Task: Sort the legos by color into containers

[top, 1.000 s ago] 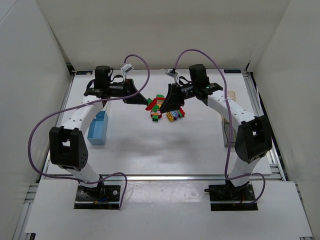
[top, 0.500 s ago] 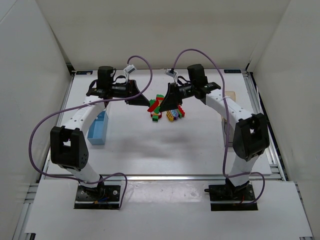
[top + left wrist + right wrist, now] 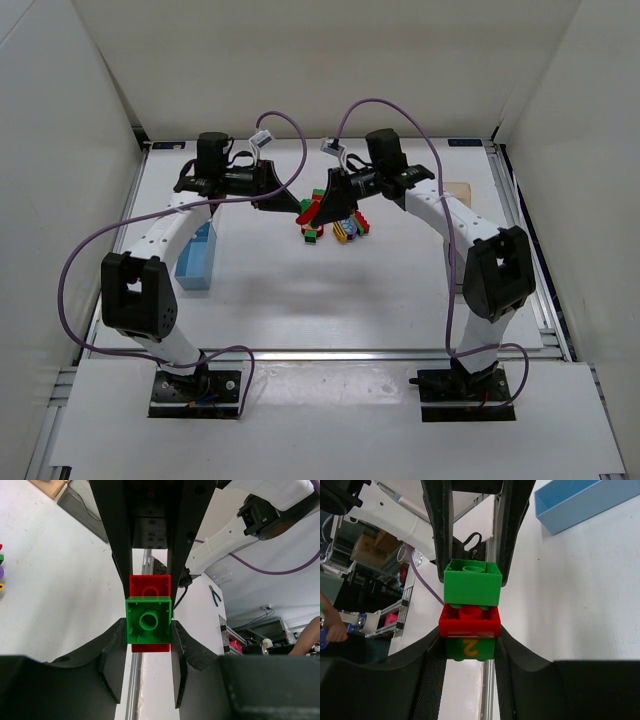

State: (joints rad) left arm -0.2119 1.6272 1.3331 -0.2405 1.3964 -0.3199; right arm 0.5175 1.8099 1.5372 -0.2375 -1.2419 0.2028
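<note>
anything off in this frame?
No damage visible. One oddity: both grippers clamp the same green-red-green stack. Left gripper grips the end green brick, right gripper the rest. Looks like a deliberate pull-apart, not a fault.

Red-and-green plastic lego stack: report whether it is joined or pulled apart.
Joined: the red-and-green plastic lego stack shows no gap between bricks in the right wrist view, clamped by left gripper and right gripper.

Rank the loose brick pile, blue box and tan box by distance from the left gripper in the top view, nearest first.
1. Loose brick pile, just right of the left gripper.
2. Blue box, left side, nearer the bases.
3. Tan box, far right.
</note>
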